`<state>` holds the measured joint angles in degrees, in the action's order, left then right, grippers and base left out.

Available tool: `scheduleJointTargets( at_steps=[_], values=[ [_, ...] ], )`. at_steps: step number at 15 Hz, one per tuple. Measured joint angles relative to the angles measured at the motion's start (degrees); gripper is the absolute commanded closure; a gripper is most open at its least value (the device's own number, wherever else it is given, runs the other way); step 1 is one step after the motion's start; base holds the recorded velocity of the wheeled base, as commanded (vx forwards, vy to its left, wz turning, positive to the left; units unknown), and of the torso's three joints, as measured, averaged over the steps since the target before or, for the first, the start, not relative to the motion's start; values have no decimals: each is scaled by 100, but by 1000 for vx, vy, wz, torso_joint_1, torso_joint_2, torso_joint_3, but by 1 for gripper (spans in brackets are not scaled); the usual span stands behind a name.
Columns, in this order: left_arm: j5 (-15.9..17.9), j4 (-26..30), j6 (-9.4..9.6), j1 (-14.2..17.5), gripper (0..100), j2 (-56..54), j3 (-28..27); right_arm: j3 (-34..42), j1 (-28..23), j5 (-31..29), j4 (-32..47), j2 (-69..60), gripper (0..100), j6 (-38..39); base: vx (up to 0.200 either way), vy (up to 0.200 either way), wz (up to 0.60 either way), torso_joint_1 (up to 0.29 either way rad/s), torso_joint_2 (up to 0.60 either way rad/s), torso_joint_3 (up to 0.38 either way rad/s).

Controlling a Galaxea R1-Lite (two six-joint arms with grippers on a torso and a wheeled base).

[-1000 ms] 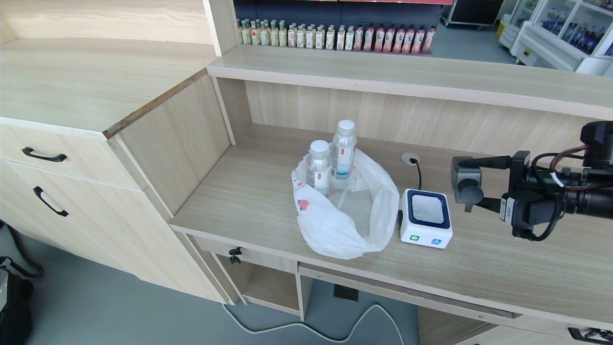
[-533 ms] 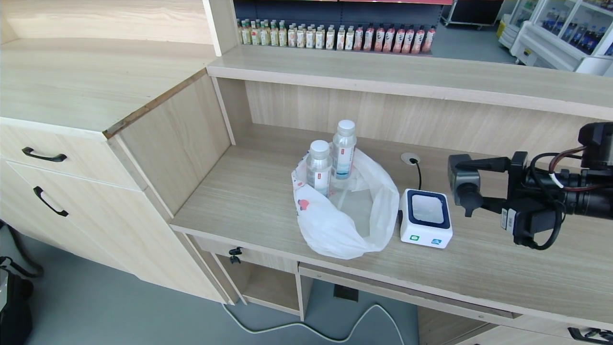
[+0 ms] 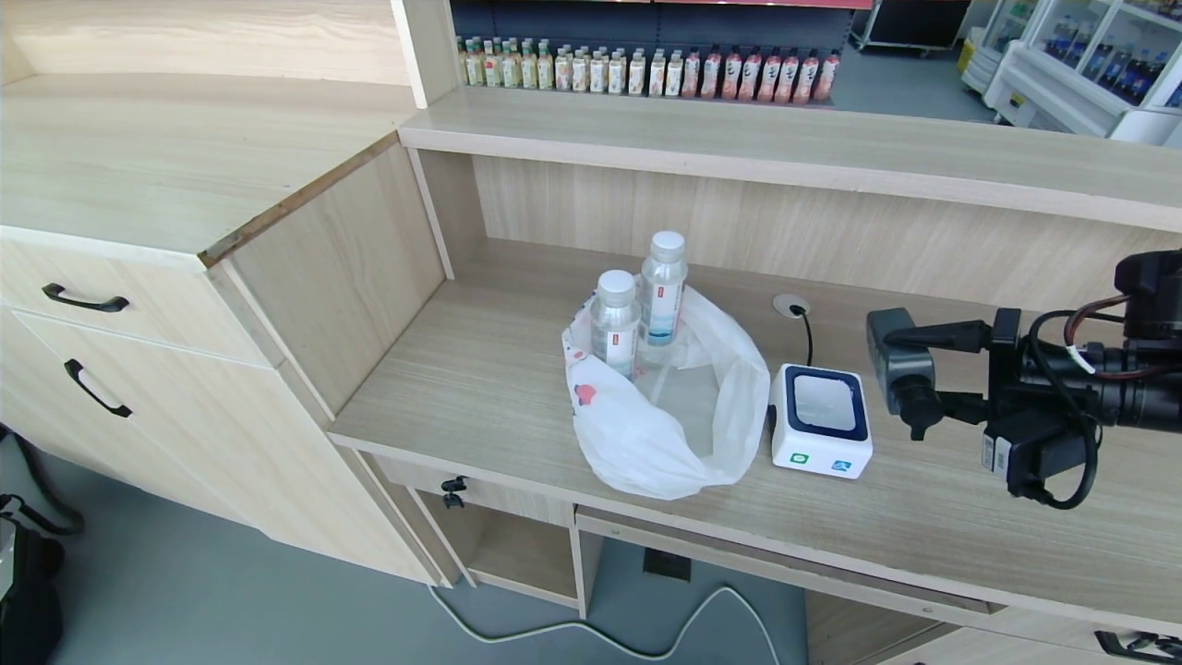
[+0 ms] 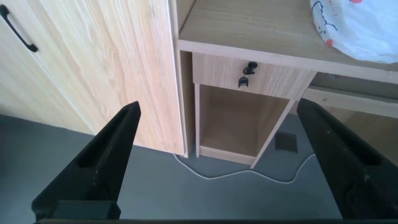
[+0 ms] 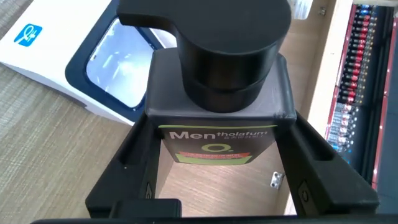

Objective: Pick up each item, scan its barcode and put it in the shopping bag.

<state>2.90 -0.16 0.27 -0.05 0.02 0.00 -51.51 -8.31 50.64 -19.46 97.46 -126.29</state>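
Bottle [image 5: 219,93], green-labelled, in right gripper [image 5: 217,158]

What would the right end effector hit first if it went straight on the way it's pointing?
Probably the scanner, just ahead of its held bottle; if it passes above that, the bag. Height is unclear.

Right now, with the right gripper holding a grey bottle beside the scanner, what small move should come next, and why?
Probably shift the right gripper a little to the robot's left, so the grey bottle hangs over the scanner. The bottle is beside its glass window, not above it, and isn't in the bag yet.
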Motion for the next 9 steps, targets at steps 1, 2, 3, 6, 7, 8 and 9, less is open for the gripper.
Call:
scheduleJointTargets(
  at_steps=[1, 2, 3, 6, 7, 8, 9],
  values=[
    [-1, 0, -2, 0, 0, 0, 0, -12, 0, 16, 85, 17, 100, -71, 0, 0, 0, 0, 0, 0],
    [-1, 0, -2, 0, 0, 0, 0, -20, 0, 27, 184, 30, 100, -79, 0, 0, 0, 0, 0, 0],
    [0, 0, 0, 0, 0, 0, 0, -34, -2, 29, 202, 44, 100, -82, 0, 0, 0, 0, 0, 0],
    [0, 2, 0, 5, 0, 0, 0, -83, -2, 38, 227, 55, 100, -49, 0, 0, 0, 0, 0, 0],
    [0, 2, -2, 5, 0, 0, 0, -122, -6, 45, 224, 49, 100, 6, 0, 0, 0, 0, 0, 0],
    [-1, 2, 0, 5, 0, 0, 0, -148, -17, 49, 224, 33, 100, 134, 0, 0, 0, 0, 0, 0],
    [-1, 2, 0, 5, 0, 0, 0, -157, -23, 49, 227, 5, 100, 283, 0, 0, 0, 0, 0, 0]
  ],
)
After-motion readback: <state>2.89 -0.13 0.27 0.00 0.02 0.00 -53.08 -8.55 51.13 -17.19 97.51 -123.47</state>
